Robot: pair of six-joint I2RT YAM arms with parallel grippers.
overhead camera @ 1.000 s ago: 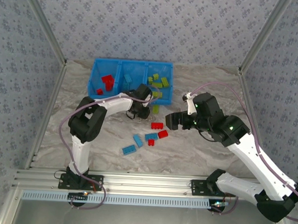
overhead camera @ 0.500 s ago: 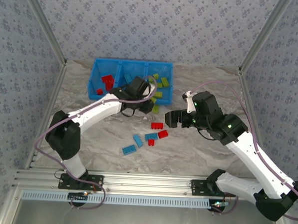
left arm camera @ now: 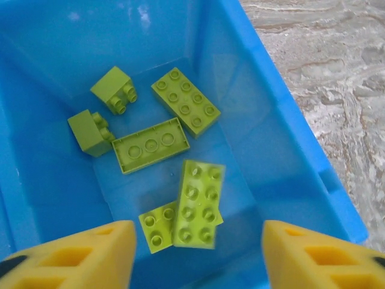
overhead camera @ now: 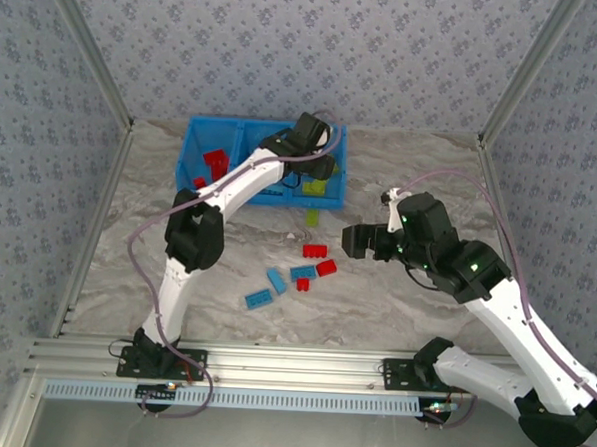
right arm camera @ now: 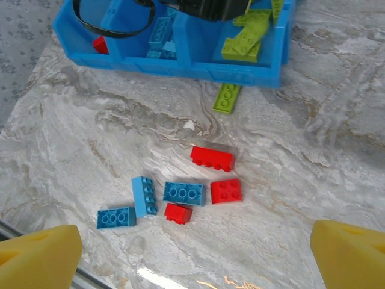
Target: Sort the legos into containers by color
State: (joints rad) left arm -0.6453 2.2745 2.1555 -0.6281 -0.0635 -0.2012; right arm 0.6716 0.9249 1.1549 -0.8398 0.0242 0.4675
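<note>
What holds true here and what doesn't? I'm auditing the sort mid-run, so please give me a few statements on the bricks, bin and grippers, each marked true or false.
1. The left gripper hovers over the bin compartment that holds yellow-green bricks. True.
2. The left gripper grips a brick. False: its jaws stand apart, clamping nothing.
3. Every yellow-green piece is inside the bin. False: one yellow-green brick lies on the table, just outside the bin wall.
4. Three red bricks lie loose on the table. True.
5. The right gripper is shut. False: it is wide open above the loose bricks.
</note>
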